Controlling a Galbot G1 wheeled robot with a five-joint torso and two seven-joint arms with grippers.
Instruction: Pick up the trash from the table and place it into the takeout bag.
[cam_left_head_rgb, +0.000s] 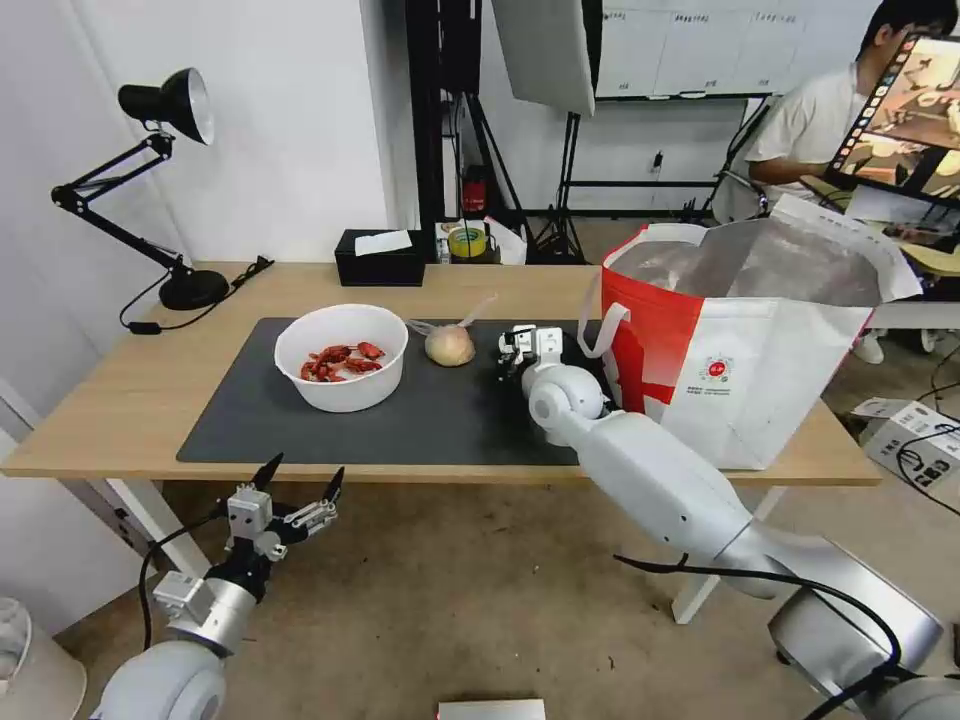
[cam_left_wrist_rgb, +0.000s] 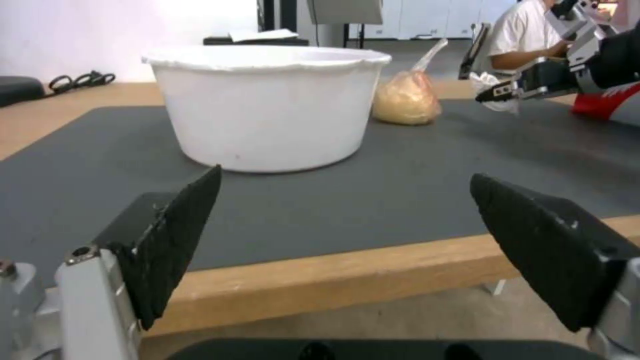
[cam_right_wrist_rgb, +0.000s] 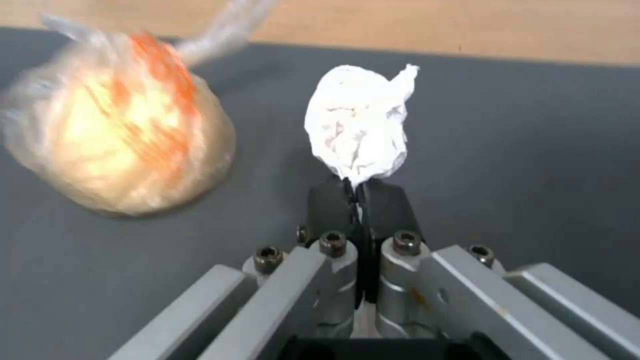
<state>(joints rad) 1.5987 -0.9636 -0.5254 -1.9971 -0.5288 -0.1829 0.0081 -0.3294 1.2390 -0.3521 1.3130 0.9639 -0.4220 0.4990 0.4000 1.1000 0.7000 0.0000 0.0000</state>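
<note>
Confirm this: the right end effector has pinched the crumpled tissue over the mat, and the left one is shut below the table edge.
Wrong on the left end effector: the left wrist view shows it open. The right end effector does pinch the crumpled tissue over the mat.

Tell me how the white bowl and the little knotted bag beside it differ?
The white bowl is wide, rigid and open on top, showing red crayfish shells inside; the knotted bag is a small, soft, clear sack tied shut around a beige lump. The bowl stands flat, while the bag slumps with its knot tail sticking up. Both sit untouched on the dark mat; the right tool grips a crumpled tissue instead.
</note>
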